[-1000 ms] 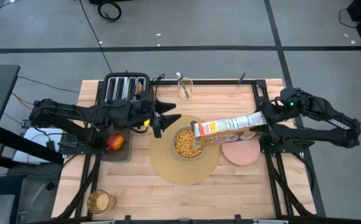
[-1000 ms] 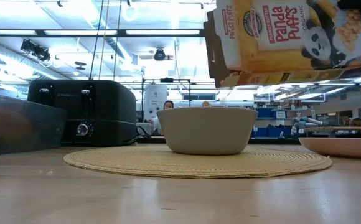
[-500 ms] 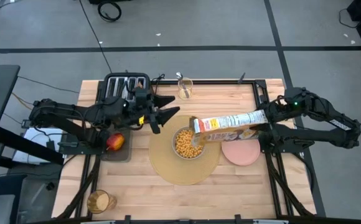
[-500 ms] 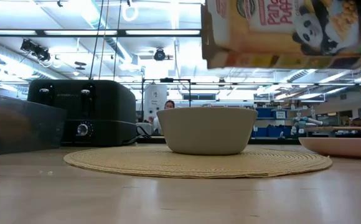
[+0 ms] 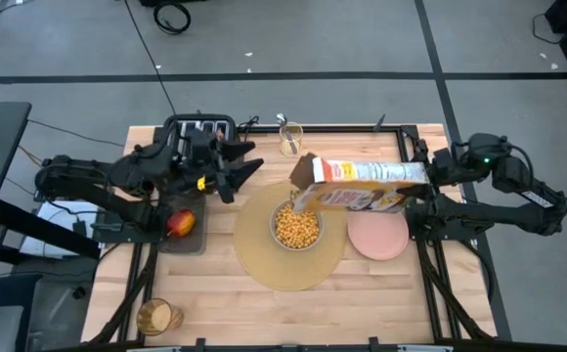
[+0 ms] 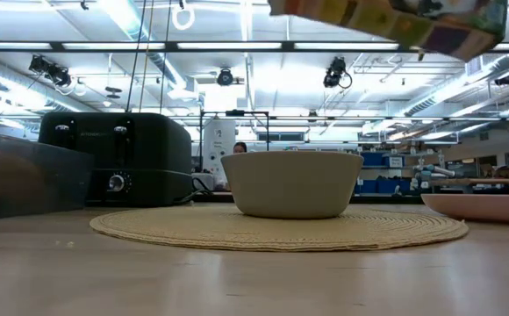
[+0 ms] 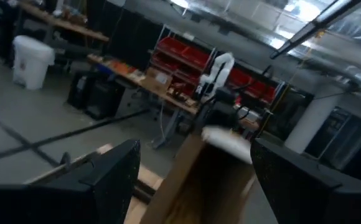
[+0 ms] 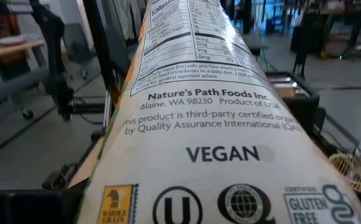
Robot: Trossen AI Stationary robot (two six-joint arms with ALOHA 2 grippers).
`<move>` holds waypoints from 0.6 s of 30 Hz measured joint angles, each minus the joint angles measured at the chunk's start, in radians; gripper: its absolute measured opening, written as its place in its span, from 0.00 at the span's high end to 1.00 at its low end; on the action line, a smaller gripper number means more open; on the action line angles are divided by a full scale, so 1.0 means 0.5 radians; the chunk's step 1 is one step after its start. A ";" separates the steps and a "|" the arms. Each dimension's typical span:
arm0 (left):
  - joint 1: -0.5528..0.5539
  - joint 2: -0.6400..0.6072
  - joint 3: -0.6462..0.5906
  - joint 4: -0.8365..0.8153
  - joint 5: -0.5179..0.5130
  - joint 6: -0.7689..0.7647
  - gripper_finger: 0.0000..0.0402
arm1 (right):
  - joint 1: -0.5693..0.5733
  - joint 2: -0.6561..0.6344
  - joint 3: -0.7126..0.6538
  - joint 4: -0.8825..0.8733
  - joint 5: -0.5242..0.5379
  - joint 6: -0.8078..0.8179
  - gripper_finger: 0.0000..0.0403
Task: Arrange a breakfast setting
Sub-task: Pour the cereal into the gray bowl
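Note:
A cereal box (image 5: 362,186) hangs on its side above the table, its open end (image 5: 301,174) toward the table's left, over the far rim of the white bowl (image 5: 296,225). The bowl is full of cereal and stands on the tan placemat (image 5: 264,264). My right gripper (image 5: 428,178) is shut on the box's closed end. My left gripper (image 5: 241,171) is open and empty, in the air between the toaster and the box. The pink plate (image 5: 378,235) lies right of the mat. The red apple (image 5: 179,223) sits in a dark tray. An amber glass (image 5: 156,316) stands near left. My right gripper holds the cereal box at its closed end (image 5: 415,181), coming level from the table's right, along the box's length. The box itself hides the fingers in the right wrist view (image 8: 218,124). The box is lifted clear, lying about level, open flaps toward the left.
The black toaster (image 5: 197,137) stands at the far left, just behind my left gripper. A second glass (image 5: 290,139) with a metal spoon in it stands at the far edge. The dark tray (image 5: 181,240) lies left of the mat. The near half of the wooden table (image 5: 381,303) is mostly bare.
My right gripper has risen and swung toward the far edge, tipping the cereal box from open-end-down over the bowl to about level and higher. In the low view the box has climbed nearly out of the picture. My left gripper has drawn back toward the toaster, still open.

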 joint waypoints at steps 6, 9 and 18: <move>0.019 -0.069 -0.001 -0.231 -0.081 -0.086 0.23 | 0.001 -0.030 0.000 0.136 -0.015 0.108 0.41; 0.038 -0.073 -0.001 -0.223 -0.084 -0.084 0.23 | 0.001 -0.055 0.000 0.248 -0.030 0.162 0.41; 0.041 -0.057 -0.008 -0.140 -0.100 0.016 0.25 | 0.001 -0.097 0.000 0.752 -0.011 0.325 0.41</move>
